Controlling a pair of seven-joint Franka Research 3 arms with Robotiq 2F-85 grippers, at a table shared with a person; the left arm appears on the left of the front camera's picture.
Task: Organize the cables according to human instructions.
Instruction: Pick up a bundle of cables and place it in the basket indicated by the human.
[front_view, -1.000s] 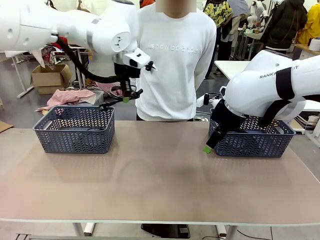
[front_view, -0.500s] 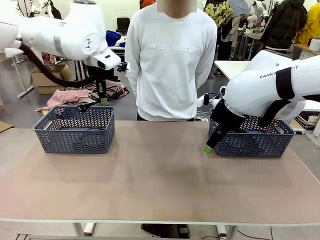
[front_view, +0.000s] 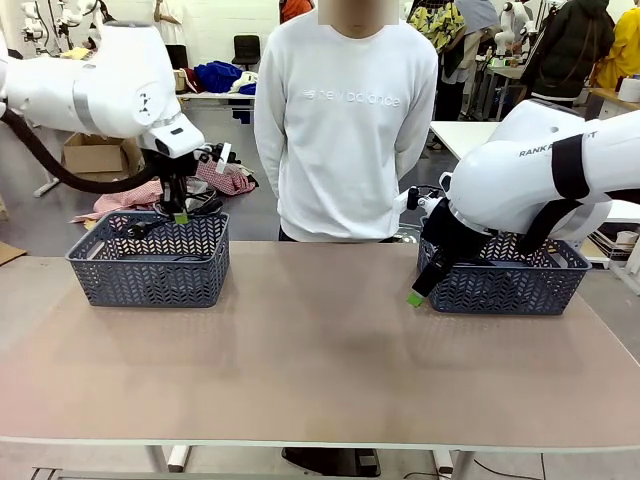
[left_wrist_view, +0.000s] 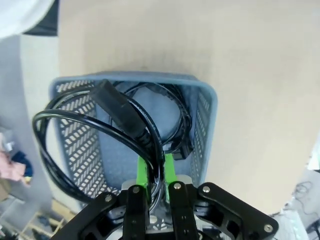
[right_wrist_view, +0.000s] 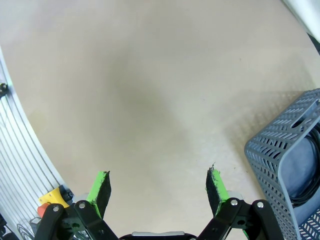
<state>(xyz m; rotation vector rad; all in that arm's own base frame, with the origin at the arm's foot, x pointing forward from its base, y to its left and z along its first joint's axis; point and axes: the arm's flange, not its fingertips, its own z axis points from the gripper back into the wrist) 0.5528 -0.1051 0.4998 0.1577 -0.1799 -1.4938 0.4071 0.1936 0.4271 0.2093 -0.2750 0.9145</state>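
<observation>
— across the worktop (front_view: 320, 350) from the front, what is showing?
— the left gripper (front_view: 180, 214) is hanging over the far rim of the left basket (front_view: 150, 260), its fingers pinching a coiled black cable (front_view: 150, 226) that is dangling just above the basket. a person (front_view: 345, 120) in a white sweatshirt is standing at the far side, between the two baskets. the right gripper (front_view: 415, 297) is sitting low beside the near left corner of the right basket (front_view: 505, 280).
— and looking along the left wrist?
— the green fingers (left_wrist_view: 144, 172) are pressing together on the cable (left_wrist_view: 90, 135), whose loop and chunky plug are hanging over the open basket (left_wrist_view: 205, 120). another black coil (left_wrist_view: 170, 107) is lying inside on the basket floor.
— the right wrist?
— the green fingers (right_wrist_view: 102, 184) of the right gripper (right_wrist_view: 159, 185) are standing spread wide, gripping nothing, over bare worktop (right_wrist_view: 150, 90). the grey basket (right_wrist_view: 280, 150) is sitting at the picture's right edge with a black cord (right_wrist_view: 307, 187) lying inside it.
</observation>
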